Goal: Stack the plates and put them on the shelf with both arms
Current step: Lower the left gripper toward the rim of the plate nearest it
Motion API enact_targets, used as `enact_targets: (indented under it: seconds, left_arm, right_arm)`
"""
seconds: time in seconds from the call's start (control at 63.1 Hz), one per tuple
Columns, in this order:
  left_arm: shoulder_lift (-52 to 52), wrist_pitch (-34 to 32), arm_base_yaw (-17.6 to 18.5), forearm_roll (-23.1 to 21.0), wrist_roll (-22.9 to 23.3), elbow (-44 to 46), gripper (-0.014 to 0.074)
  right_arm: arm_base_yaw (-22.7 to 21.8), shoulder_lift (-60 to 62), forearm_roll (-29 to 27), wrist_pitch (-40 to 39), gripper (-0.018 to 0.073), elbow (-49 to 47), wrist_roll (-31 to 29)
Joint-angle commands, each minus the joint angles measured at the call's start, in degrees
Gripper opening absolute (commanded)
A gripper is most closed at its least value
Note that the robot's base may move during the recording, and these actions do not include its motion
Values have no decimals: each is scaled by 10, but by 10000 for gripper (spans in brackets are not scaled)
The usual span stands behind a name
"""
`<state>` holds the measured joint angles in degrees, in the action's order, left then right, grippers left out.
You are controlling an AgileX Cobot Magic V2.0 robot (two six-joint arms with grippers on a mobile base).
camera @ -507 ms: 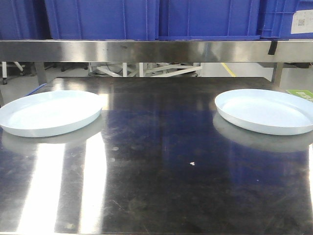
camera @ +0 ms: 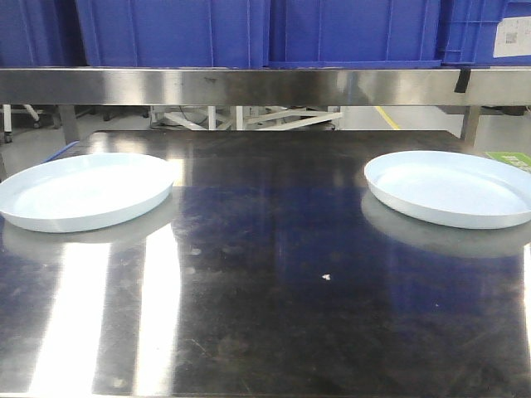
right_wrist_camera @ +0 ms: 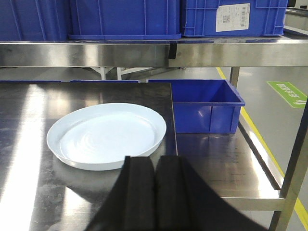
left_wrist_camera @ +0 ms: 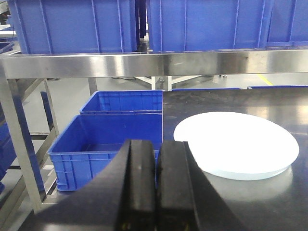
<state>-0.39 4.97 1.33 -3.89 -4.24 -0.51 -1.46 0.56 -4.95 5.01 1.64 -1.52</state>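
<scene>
Two pale bluish-white plates lie apart on the dark steel tabletop (camera: 265, 274). The left plate (camera: 83, 191) sits at the table's left edge and also shows in the left wrist view (left_wrist_camera: 236, 144). The right plate (camera: 452, 187) sits at the right edge and also shows in the right wrist view (right_wrist_camera: 107, 135). The shelf (camera: 265, 86) runs across above the table's far side. My left gripper (left_wrist_camera: 157, 144) is shut and empty, short of the left plate's near left rim. My right gripper (right_wrist_camera: 154, 160) is shut and empty, just short of the right plate's near rim.
Blue plastic crates (camera: 249, 31) stand on the shelf. More blue crates (left_wrist_camera: 108, 139) sit low beside the table's left side, and one blue crate (right_wrist_camera: 204, 103) sits on a lower level to the right. A steel shelf post (left_wrist_camera: 19, 144) stands at the left.
</scene>
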Motion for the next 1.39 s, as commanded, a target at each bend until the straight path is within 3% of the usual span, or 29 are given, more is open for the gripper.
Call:
enact_targets:
  seconds: [0.0, 0.19, 0.333, 0.396, 0.459, 0.602, 0.776, 0.871, 1.093, 1.236, 1.378]
  left_arm:
    - [-8, -50, 2, -2, 3, -13, 84]
    - [-8, -78, 2, -4, 3, -13, 84]
    - [-8, -212, 2, -39, 3, -5, 84]
    - [-5, -232, 1, -39, 3, 22, 84]
    - [7, -199, 1, -37, 3, 75, 84]
    - [89, -50, 1, -37, 3, 227, 84]
    - [262, 196, 1, -41, 3, 449, 85]
    - [368, 295, 1, -56, 3, 539, 97]
    - [584, 382, 1, -107, 3, 662, 237]
    - [721, 421, 1, -114, 3, 722, 379]
    - [850, 455, 1, -114, 3, 777, 451]
  right_arm:
    - [-3, 13, 3, -50, 56, -9, -1]
    - [-3, 13, 3, -50, 56, -9, -1]
    - [-3, 13, 3, -50, 56, -9, -1]
    - [-3, 13, 3, -50, 56, -9, -1]
    - [-3, 13, 3, -50, 56, -9, -1]
    - [-3, 13, 3, -50, 56, -9, -1]
    - [-3, 13, 3, -50, 56, -9, -1]
    - [-3, 13, 3, -50, 56, -9, -1]
    - [-3, 13, 3, -50, 56, -9, -1]
    - [-3, 13, 3, -50, 56, -9, -1]
    - [-3, 13, 3, -50, 56, -9, -1]
